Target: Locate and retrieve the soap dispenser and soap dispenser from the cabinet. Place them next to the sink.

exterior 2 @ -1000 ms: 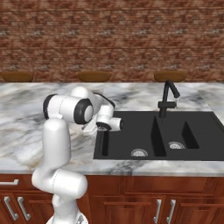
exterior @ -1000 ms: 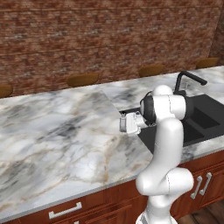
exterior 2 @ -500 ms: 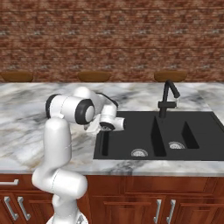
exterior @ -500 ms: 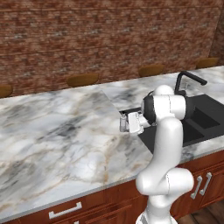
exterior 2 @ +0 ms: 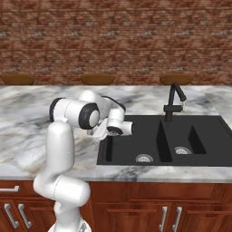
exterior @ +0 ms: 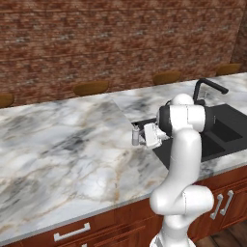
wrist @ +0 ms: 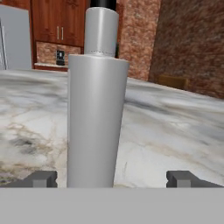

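The pale grey soap dispenser (wrist: 97, 100) stands upright on the marble worktop (exterior: 62, 159), just beside the left edge of the black sink (exterior 2: 181, 136), which seems to be its intended place. The gripper (exterior: 137, 136) has its jaws spread wide at both sides of the bottle, not pressing it.

Lighting: even, bright, diffuse in all 3 views; we find no single source. Shadows: we see none from the arm (exterior: 181, 159) on the counter (exterior: 62, 159). Glare: none; sink (exterior 2: 181, 136) reads flat black. Sharpness: base views crisp edge to edge; hand view softer, bottle (wrist: 96, 109) smoothly shaded, darker on its right. Distortion: none we can see.
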{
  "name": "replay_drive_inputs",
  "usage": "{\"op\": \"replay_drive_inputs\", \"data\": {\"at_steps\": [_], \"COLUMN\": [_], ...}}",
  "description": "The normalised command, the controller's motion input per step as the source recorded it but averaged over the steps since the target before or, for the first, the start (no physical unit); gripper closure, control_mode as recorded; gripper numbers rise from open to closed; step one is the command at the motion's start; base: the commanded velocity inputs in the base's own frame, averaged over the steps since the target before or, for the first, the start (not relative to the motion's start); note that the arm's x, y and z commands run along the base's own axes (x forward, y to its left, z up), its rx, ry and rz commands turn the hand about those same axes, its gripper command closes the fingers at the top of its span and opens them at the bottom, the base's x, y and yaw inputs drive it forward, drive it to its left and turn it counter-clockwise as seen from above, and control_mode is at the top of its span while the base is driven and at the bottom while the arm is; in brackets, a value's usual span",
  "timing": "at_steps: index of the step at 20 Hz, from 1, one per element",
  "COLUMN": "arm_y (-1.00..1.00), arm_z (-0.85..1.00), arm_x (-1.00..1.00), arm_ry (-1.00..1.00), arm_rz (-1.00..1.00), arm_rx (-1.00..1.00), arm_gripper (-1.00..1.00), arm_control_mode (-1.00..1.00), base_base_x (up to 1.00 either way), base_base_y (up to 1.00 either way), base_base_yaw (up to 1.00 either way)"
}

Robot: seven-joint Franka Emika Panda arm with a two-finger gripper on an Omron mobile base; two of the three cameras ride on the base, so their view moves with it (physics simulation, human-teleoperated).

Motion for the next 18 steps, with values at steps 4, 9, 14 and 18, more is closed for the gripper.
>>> {"op": "replay_drive_inputs", "data": {"at_steps": [4,9,14,18], "arm_y": [-0.26,-0.14,-0.03,0.02], "arm_z": [0.04,0.19,0.33,0.37], "arm_x": [-0.02,-0.36,-0.48,-0.34], "arm_ry": [0.06,0.01,-0.02,-0.05], "arm_rz": [0.0,0.0,0.0,0.02], "arm_rx": [-0.03,-0.02,-0.04,-0.08], "arm_gripper": [-1.0,-1.0,-1.0,-1.0], "arm_control_mode": [-1.0,-1.0,-1.0,-1.0], "base_base_x": [0.0,0.0,0.0,0.0], "base_base_y": [0.0,0.0,0.0,0.0], "base_base_yaw": [0.0,0.0,0.0,0.0]}}
